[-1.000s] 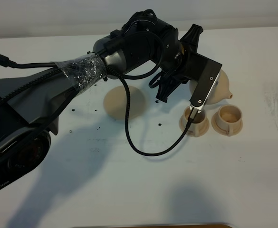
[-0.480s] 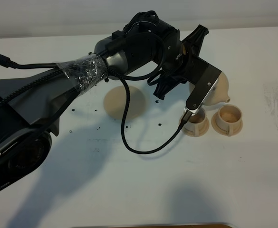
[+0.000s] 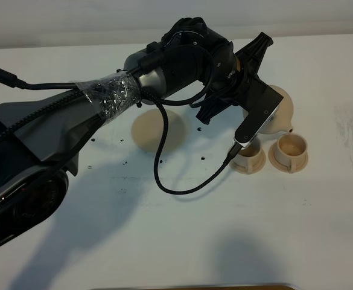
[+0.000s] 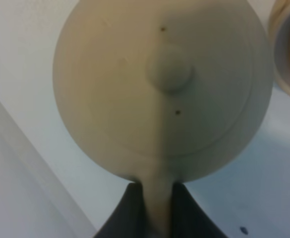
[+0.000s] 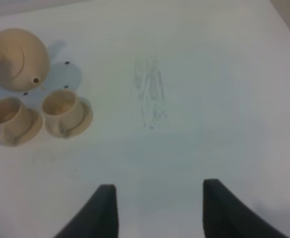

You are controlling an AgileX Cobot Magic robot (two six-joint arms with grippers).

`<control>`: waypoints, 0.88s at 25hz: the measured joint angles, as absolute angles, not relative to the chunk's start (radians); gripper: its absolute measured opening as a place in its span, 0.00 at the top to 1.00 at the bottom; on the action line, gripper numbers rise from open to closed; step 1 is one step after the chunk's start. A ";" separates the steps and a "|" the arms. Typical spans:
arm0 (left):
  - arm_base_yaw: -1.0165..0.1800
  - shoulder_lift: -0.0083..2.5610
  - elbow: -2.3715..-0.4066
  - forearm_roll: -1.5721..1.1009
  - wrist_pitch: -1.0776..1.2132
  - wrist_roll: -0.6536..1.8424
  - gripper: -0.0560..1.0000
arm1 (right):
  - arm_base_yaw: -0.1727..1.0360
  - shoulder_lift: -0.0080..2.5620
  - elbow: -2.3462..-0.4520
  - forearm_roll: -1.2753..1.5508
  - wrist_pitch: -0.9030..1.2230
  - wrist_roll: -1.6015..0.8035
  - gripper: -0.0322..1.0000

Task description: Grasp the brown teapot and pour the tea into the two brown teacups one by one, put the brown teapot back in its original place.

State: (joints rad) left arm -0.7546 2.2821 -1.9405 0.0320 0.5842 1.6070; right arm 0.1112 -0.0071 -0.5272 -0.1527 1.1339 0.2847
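Note:
The brown teapot (image 3: 283, 110) hangs just behind the two brown teacups, its spout toward the right one. My left gripper (image 4: 157, 210) is shut on the teapot's handle, and the teapot's lid (image 4: 170, 73) fills the left wrist view. The left teacup (image 3: 248, 158) and the right teacup (image 3: 289, 151) stand on their small saucers. The wide beige saucer (image 3: 149, 133), the original place, lies bare to the left, partly behind my left arm (image 3: 182, 60). In the right wrist view my right gripper (image 5: 157, 208) stands open far from the teapot (image 5: 18, 59) and cups (image 5: 60, 110).
A black cable (image 3: 164, 178) loops down from the left wrist through the air in front of the saucer and plugs in above the left cup. Small dark specks dot the white table (image 3: 182, 229). A faint grey smudge (image 5: 149, 99) marks the table right of the cups.
My left wrist has turned and shifted slightly right with the teapot, bringing the spout closer over the right teacup. The cups and wide saucer have not moved.

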 joint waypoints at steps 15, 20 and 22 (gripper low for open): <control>-0.766 2.313 -1.940 0.049 0.536 1.654 0.87 | 0.111 -0.007 -0.527 -0.152 1.134 0.285 0.57; -0.766 2.313 -1.940 0.049 0.530 1.687 0.87 | 0.111 -0.007 -0.527 -0.152 1.134 0.285 0.57; -0.766 2.313 -1.940 0.056 0.526 1.690 0.87 | 0.111 -0.007 -0.527 -0.152 1.134 0.285 0.57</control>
